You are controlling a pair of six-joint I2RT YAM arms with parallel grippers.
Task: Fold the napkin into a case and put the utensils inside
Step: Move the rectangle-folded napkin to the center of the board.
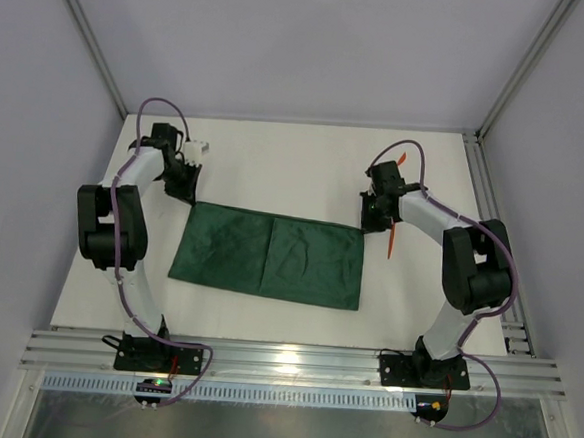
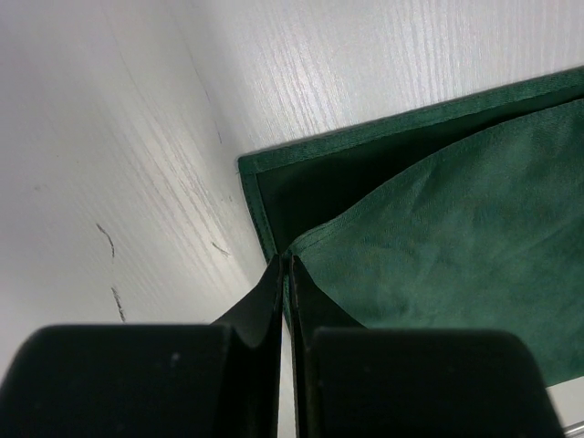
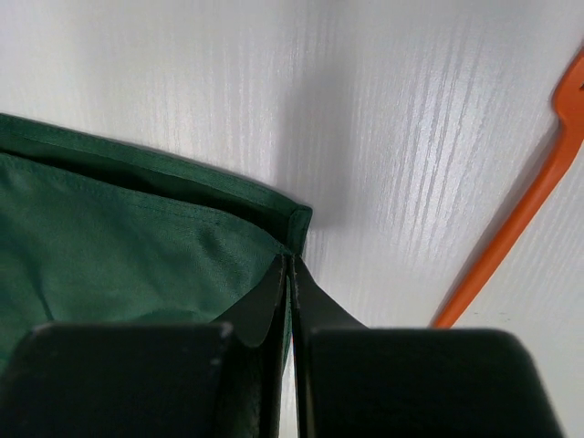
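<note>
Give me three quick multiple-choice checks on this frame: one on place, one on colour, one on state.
1. Where is the orange utensil?
A. on top of the napkin
B. on the bare table, off the napkin's right edge
C. in the left gripper

2. What colour is the napkin?
A. dark green
B. white
C. orange

3. How are the two grippers?
A. both wide open above the table
B. left shut, right open
C. both shut on a far corner of the napkin

Answers:
1 B, the right wrist view shows it on the white table beside the cloth.
2 A, green in every view.
3 C, left gripper and right gripper each pinch the upper layer at a corner.
</note>
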